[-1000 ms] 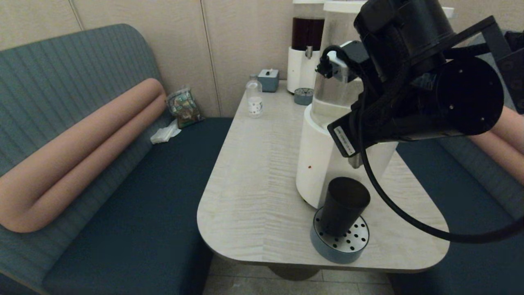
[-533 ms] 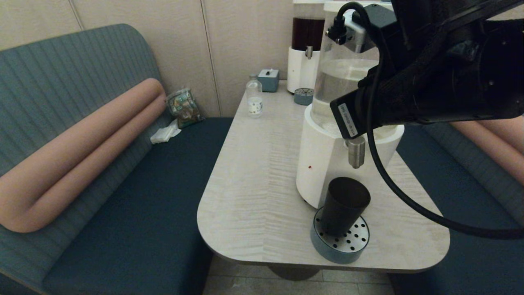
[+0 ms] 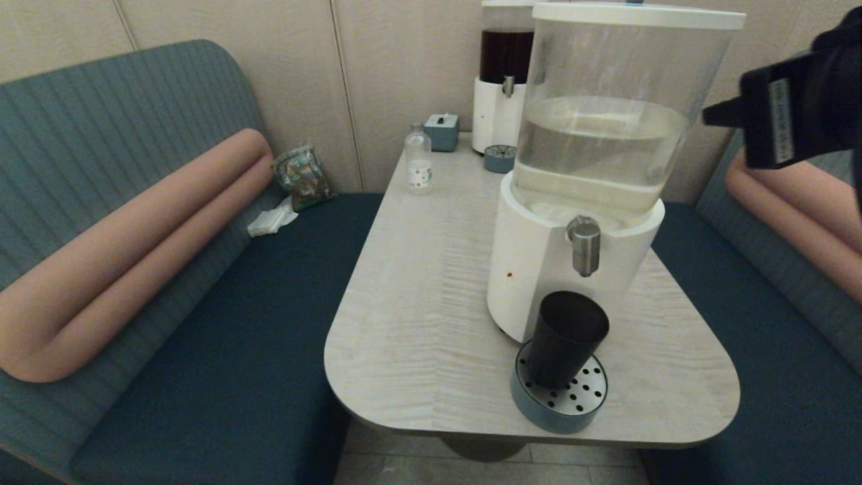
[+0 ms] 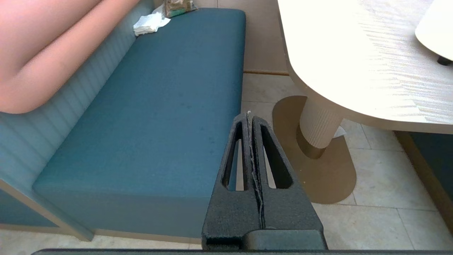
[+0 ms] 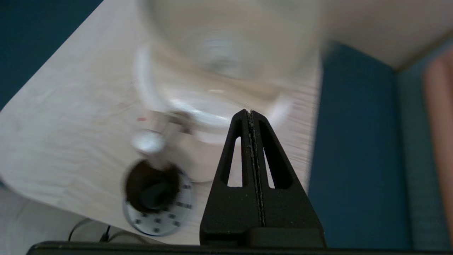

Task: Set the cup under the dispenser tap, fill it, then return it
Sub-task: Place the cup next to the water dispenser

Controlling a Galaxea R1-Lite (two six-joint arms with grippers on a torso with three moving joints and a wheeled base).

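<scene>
Cup sits on drip tray under tap, right gripper pressed together w/ nothing held, high up at right; risk: returning it full could slosh.

Clear bottle, tissue box, dark-liquid dispenser at table's far end.

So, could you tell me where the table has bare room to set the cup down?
The broad table surface left of the large dispenser, from the near edge up to the clear bottle, is bare. It is crowded around the cup on the drip tray under the tap.
</scene>
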